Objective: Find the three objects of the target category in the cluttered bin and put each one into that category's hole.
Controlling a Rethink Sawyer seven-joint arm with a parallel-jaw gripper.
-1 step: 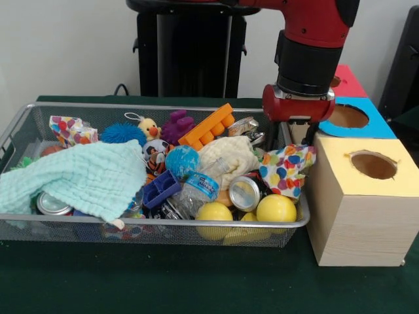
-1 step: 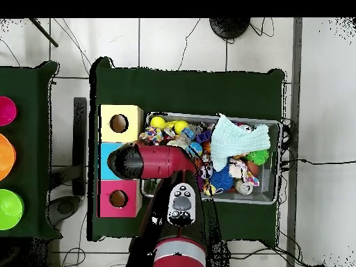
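The gripper (image 1: 300,127) hangs at the bin's (image 1: 19,127) end beside the blue box (image 1: 366,127), over the gap between them; whether its jaws are wide, narrow or holding something I cannot tell. Two yellow balls (image 1: 276,208), possible targets, lie in the bin corner beside the yellow box (image 1: 334,216).
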